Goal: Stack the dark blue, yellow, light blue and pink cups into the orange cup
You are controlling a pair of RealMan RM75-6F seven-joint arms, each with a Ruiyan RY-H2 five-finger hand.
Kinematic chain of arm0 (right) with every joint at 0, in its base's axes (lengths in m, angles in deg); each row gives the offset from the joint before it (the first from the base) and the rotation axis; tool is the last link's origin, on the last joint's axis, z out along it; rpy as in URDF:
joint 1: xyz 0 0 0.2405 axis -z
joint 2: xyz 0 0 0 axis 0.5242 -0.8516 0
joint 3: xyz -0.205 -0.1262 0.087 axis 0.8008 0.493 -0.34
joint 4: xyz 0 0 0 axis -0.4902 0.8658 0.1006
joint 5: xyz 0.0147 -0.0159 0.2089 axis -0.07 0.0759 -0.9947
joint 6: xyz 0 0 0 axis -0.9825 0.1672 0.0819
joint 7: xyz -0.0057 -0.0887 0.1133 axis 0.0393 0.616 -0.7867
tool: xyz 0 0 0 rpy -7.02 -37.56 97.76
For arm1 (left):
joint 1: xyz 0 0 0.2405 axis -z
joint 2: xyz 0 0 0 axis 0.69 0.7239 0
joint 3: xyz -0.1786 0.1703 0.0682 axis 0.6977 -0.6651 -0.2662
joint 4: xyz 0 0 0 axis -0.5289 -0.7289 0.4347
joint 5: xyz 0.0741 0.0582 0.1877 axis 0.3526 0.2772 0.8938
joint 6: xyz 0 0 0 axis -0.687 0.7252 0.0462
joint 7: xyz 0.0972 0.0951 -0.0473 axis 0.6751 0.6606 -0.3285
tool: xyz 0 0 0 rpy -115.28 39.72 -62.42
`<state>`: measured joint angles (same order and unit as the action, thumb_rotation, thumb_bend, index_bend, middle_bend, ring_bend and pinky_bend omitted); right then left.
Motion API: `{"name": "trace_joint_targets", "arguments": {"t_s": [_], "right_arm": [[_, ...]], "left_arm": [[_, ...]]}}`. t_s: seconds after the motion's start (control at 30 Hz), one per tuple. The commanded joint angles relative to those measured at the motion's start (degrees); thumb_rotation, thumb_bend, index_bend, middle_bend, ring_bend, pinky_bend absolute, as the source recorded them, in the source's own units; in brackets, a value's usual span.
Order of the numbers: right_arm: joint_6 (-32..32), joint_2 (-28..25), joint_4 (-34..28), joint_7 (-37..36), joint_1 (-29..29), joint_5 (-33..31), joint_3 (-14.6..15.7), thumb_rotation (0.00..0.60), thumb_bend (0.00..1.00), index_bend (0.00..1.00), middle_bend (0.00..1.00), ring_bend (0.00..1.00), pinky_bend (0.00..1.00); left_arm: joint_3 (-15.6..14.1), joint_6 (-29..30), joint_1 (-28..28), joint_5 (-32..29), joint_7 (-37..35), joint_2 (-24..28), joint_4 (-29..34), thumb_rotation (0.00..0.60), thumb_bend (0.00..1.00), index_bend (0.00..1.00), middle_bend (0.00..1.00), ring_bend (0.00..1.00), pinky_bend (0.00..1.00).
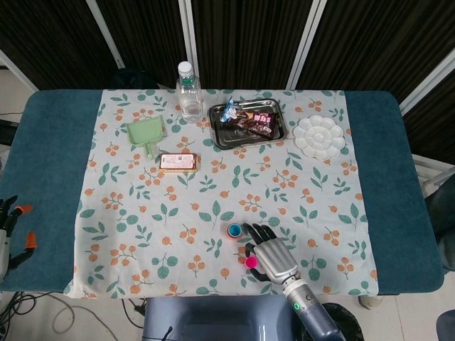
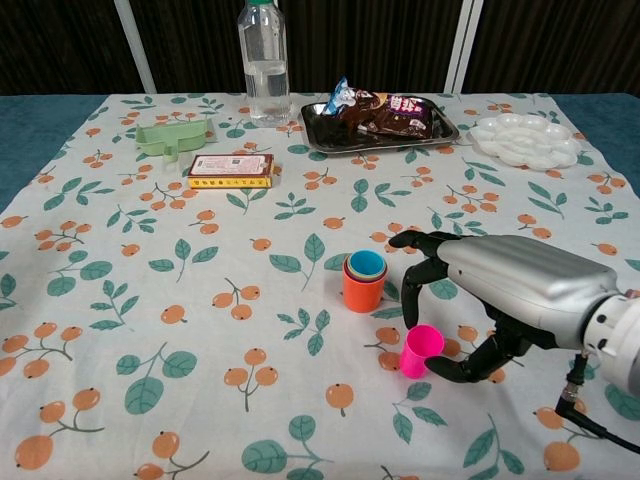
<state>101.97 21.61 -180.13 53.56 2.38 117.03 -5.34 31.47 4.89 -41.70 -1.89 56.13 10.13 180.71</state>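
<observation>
Right hand [image 2: 500,290] spread around the tilted pink cup [image 2: 421,349] (grip uncertain), near the table's front edge.

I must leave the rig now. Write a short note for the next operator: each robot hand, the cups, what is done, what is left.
Right robot hand: open, fingers spread around the pink cup, thumb low beside it; not yet a clear grip.
Left robot hand: at the table's left edge, away from the cups; open and empty.
Orange cup: upright on the cloth, light blue cup nested on top, a yellow rim showing under it. Dark blue cup is not visible, presumably underneath.
Done: all nested except pink.
Left: grip the pink cup, lift it, set it into the stack.
</observation>
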Motion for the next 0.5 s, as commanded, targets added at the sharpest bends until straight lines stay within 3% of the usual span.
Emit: {"name": "trace_joint_targets", "arguments": {"t_s": [0.03,0.33,0.5], "right_arm": [[0.21,-0.38,-0.58,-0.02,0.04,0.41,-0.2,0.6,0.4,0.52,0.0,0.04,0.11],[-0.47,-5.32,-5.68,0.75,-1.1,0.77,-1.88,0.6,0.4,0.52,0.0,0.04,0.11],[-1.53,-8.84,-8.92,2.59,-3.45,-0.82,-5.29,0.6,0.4,0.52,0.0,0.04,0.11]], "left_arm": [[0.01,0.0,0.01,0.0,-0.01,-0.01,0.01,0.6,0.46,0.25,0.06,0.0,0.05],[0.04,0.05,-0.01,0.02,-0.15,0.0,0.08,0.6,0.46,0.25,0.06,0.0,0.05],[-0.06,0.06,-0.03,0.13,-0.01,-0.04,0.14,0.6,0.46,0.25,0.06,0.0,0.05]]}}
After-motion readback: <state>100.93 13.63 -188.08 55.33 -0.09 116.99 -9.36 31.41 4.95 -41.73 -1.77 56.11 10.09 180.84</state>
